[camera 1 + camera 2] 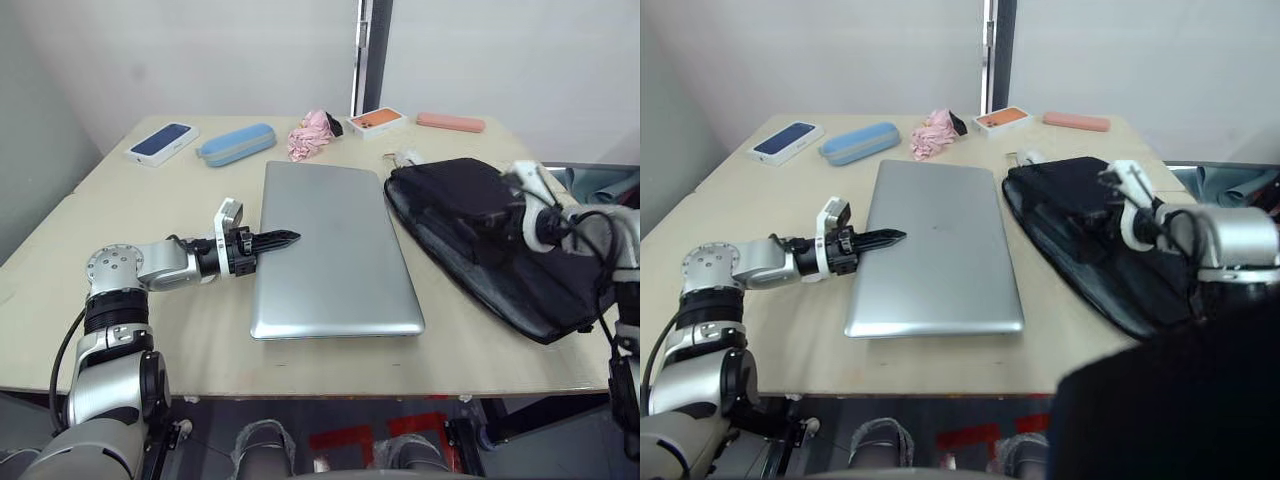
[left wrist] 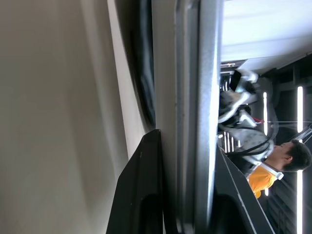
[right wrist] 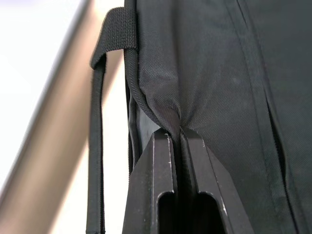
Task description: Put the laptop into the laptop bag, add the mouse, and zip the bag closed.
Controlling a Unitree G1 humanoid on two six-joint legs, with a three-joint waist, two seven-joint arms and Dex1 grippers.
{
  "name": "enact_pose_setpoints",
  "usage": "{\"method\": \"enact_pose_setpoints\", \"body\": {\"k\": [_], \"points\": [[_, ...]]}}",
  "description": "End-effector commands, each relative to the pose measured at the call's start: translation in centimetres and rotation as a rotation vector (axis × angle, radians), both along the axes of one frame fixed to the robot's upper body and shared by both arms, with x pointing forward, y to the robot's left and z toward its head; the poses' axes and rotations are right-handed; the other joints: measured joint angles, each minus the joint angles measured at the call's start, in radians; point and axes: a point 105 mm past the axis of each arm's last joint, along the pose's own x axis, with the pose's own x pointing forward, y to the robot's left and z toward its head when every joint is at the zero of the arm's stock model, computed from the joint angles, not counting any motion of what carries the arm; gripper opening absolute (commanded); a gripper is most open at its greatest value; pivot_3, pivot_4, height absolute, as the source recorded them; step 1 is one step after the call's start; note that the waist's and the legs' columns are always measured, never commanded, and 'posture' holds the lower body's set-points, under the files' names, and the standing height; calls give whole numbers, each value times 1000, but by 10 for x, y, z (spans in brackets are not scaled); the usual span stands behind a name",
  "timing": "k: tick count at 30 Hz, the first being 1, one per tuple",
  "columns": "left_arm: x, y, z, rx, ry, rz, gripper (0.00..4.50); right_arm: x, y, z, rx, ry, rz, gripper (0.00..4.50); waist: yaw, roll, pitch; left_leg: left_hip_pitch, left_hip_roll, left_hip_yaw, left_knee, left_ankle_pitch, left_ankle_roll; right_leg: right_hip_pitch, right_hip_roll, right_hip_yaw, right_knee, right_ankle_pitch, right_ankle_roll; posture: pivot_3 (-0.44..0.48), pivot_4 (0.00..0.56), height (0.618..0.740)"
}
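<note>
Laptop [image 1: 335, 250] mid-table, edge clamped in my left gripper [image 1: 283, 240]; right gripper [image 3: 178, 141] pinching laptop bag [image 1: 490, 240] fabric near left edge. Risk: thin grips slipping, bag mouth collapsing.

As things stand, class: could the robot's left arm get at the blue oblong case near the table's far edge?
Probably not at once. The left tool is clamped on the laptop's left edge, so it would have to let go first. After that, the table between it and the blue case looks bare.
</note>
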Motion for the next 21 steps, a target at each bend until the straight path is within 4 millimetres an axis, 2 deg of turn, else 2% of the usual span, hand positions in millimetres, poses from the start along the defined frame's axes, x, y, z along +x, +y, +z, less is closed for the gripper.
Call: {"method": "enact_pose_setpoints", "body": {"k": [1,3,8,13,15,21], "points": [[-4,-1,40,-145,-154,-21,370,-4,-2,37,104,-57,-12,18,1,0,0,0,0,0,0,0,0,0,0,0,0,0,0,0,150,740],[-3,-2,41,-160,-155,-18,370,-5,2,42,137,-52,-9,18,3,0,0,0,0,0,0,0,0,0,0,0,0,0,0,0,150,740],[6,-3,52,-248,-141,18,370,-4,9,28,128,-22,-13,18,8,0,0,0,0,0,0,0,0,0,0,0,0,1,1,0,150,740],[-5,-2,62,-251,-162,-24,370,0,8,21,141,-14,-37,18,16,0,0,-1,0,0,0,1,-2,-1,0,0,0,1,2,0,150,740],[-5,-2,62,-251,-153,-18,370,1,8,20,141,-13,-42,18,19,0,0,-1,0,0,0,1,-2,-1,0,0,0,1,2,0,150,740],[-7,-22,42,-248,-102,-29,370,3,13,22,155,-24,-32,18,27,0,0,0,0,0,0,1,-2,0,0,0,0,1,3,0,150,740]]}}
